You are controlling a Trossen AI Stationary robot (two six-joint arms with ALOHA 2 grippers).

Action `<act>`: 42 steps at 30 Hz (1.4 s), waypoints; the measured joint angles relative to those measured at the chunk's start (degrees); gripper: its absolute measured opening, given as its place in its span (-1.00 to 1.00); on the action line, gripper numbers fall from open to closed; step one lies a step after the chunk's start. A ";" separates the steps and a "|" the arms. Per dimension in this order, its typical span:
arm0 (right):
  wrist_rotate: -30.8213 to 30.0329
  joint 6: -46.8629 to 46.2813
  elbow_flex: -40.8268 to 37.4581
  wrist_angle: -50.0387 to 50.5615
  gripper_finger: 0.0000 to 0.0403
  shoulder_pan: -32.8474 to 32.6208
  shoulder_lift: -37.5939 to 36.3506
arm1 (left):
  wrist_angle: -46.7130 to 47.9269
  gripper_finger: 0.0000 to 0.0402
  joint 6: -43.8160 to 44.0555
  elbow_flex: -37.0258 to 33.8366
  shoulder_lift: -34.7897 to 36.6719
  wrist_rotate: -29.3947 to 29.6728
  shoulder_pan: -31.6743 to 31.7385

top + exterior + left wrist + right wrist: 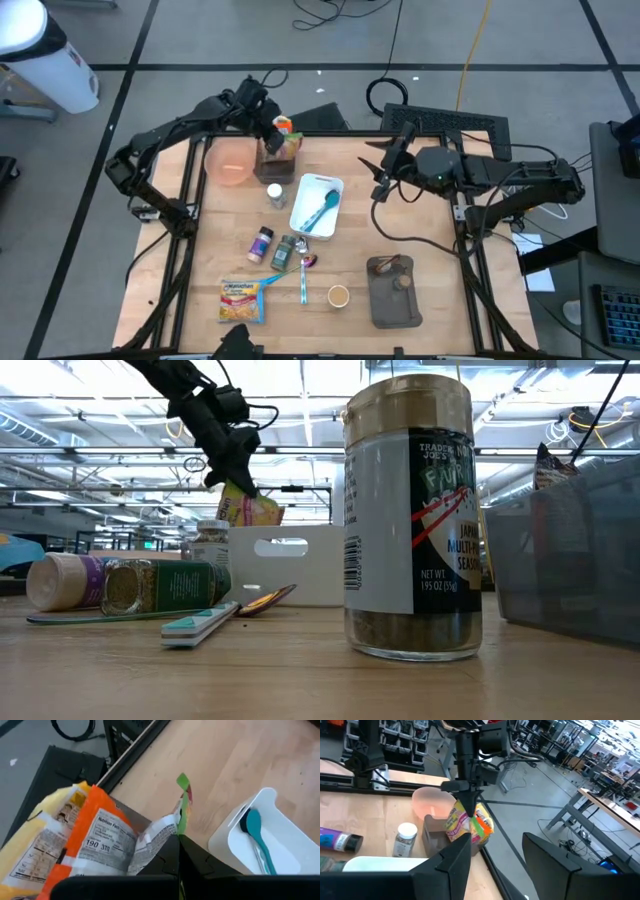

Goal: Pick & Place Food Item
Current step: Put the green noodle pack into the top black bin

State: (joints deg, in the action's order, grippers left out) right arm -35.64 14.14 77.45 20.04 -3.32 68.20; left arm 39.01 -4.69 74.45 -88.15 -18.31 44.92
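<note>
Snack packet (287, 137), yellow and pink with a green edge, is hanging pinched in the left claw (274, 133), whose fingers are clamped shut on its crumpled top edge, above the far left part of the tabletop (420, 225). Its lower end is sitting in or just over a small brown box (276, 166); which of the two I cannot tell. Beside that box a pink bowl (232, 160) is standing, and nothing is showing inside it. Nearer the middle, a white bin (317, 206) is holding a teal spoon (318, 213). A dark tray (394, 292) at the near right is carrying a few small dark items. The right claw (383, 167) is hovering half open over the far right side, holding nothing
</note>
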 joint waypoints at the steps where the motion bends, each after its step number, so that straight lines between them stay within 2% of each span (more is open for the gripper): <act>1: 0.03 -0.10 0.00 -0.01 -0.16 0.19 0.00 | 0.24 -1.00 -0.41 0.01 0.01 0.19 0.04; 5: 3.02 -0.58 0.00 0.01 -0.16 1.46 0.02 | 0.79 -1.00 -2.46 -0.27 0.01 0.42 0.39; 15: 3.26 -1.50 0.00 -0.03 -0.16 2.18 0.04 | -3.11 -1.00 -2.29 -6.48 -0.01 1.91 3.00; 25: 4.44 -1.53 0.00 0.05 -0.16 3.76 0.04 | -5.76 -1.00 -5.57 -6.48 -0.01 3.52 3.18; 38: 5.99 -1.48 0.00 -0.03 -0.16 5.63 0.04 | -4.61 -1.00 -8.32 -6.48 -0.01 3.88 3.27; 42: 5.99 -1.48 0.00 -0.03 -0.16 5.93 0.04 | -4.62 -0.94 -8.30 -6.48 -0.01 4.07 3.37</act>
State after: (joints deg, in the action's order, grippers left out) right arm -29.65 12.67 77.45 20.01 2.61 68.25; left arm 34.39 -12.99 67.96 -88.16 -14.24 48.29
